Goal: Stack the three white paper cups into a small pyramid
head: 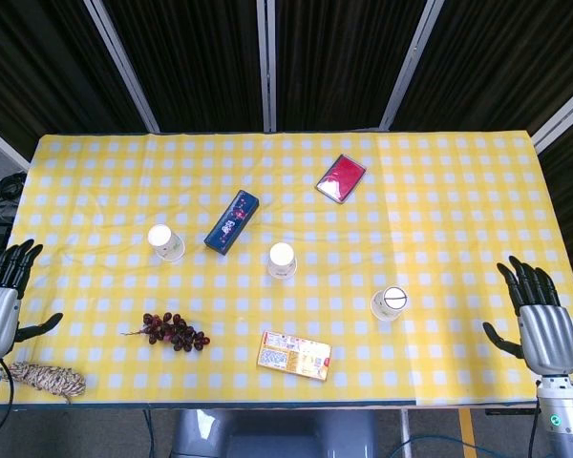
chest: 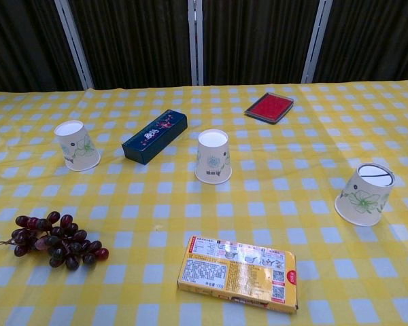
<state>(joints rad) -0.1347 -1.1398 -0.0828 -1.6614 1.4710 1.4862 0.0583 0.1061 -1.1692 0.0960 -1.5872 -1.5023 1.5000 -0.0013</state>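
Observation:
Three white paper cups with a green leaf print stand upside down and apart on the yellow checked tablecloth: the left cup (head: 166,242) (chest: 76,145), the middle cup (head: 282,260) (chest: 213,156) and the right cup (head: 390,303) (chest: 365,193). My left hand (head: 2,291) hovers at the table's left edge, fingers spread, holding nothing, far from the left cup. Over the front right corner my right hand (head: 538,315) is also spread and empty, well right of the right cup. Neither hand appears in the chest view.
A dark blue box (head: 232,222) (chest: 154,136) lies between the left and middle cups. A red case (head: 341,178) (chest: 269,108) sits further back. Grapes (head: 173,331) (chest: 54,240) and an orange packet (head: 294,355) (chest: 237,273) lie near the front edge; a rope coil (head: 46,380) at the front left corner.

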